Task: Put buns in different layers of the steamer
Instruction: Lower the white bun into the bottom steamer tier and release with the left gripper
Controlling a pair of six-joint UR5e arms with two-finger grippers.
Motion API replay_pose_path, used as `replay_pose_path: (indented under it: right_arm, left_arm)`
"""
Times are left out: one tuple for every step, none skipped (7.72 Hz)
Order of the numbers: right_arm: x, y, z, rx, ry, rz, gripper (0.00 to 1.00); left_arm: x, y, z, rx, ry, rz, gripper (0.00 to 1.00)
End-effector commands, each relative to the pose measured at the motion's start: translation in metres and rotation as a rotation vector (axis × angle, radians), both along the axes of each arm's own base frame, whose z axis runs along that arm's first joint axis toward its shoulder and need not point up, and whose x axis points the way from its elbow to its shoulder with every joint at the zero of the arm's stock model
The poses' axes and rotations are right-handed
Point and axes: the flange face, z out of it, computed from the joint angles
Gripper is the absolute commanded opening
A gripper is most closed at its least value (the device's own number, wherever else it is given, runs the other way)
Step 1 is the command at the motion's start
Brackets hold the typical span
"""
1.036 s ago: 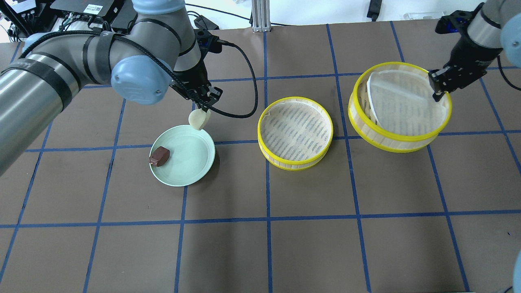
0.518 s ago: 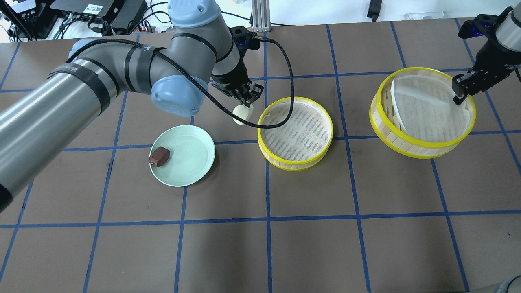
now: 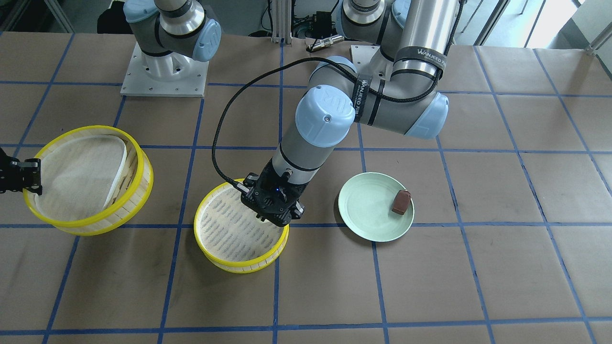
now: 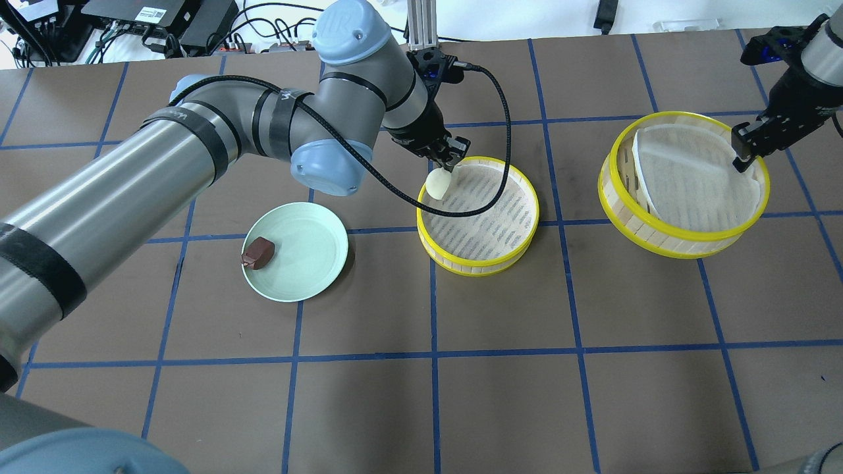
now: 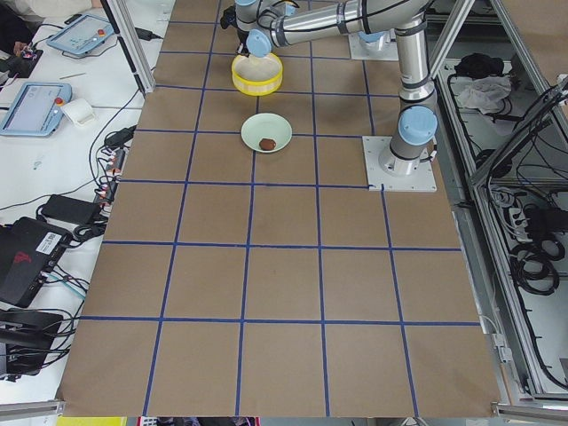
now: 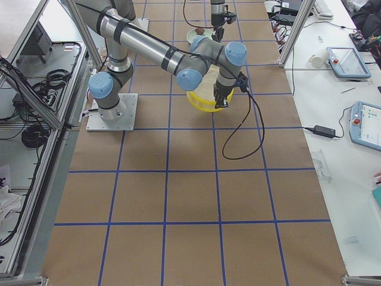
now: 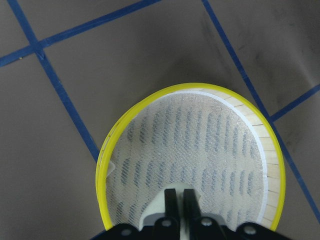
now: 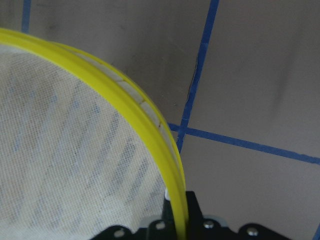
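Left gripper [image 4: 445, 166]: fingers drawn nearly together, pinching cream-white bun [image 4: 436, 184] at its top. Bun hanging just inside yellow rim of centre layer [image 4: 481, 270], on side toward pale green plate [image 4: 309, 253]; contact with mesh liner [image 4: 487, 217] not determinable. Right gripper [image 4: 743, 157]: clamped across rim of second layer [image 4: 685, 245], one finger inside, one outside. Second layer tilted, well apart from centre layer, with loose liner [image 4: 691, 184] askew inside. Dark brown bun [image 4: 257, 252] lying on plate, at edge away from both layers.
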Motion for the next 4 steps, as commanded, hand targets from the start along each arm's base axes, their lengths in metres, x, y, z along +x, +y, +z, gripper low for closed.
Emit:
replay_pose_path:
  right_arm:
    - [0.0,0.0,-0.002,0.003,-0.002,0.0,0.0]
    - [0.0,0.0,-0.002,0.003,-0.002,0.0,0.0]
    - [0.0,0.001,-0.002,0.005,-0.002,-0.002,0.0]
    - [0.0,0.001,-0.002,0.005,-0.002,0.0,0.0]
  left_arm:
    - [-0.024,0.008,-0.022,0.064,0.027,0.0,0.0]
    - [-0.029,0.012,-0.033,0.087,0.022,0.008,0.0]
    - [-0.03,0.01,-0.04,0.092,0.019,0.009,0.0]
    - [-0.03,0.006,-0.049,0.1,0.006,0.016,0.0]
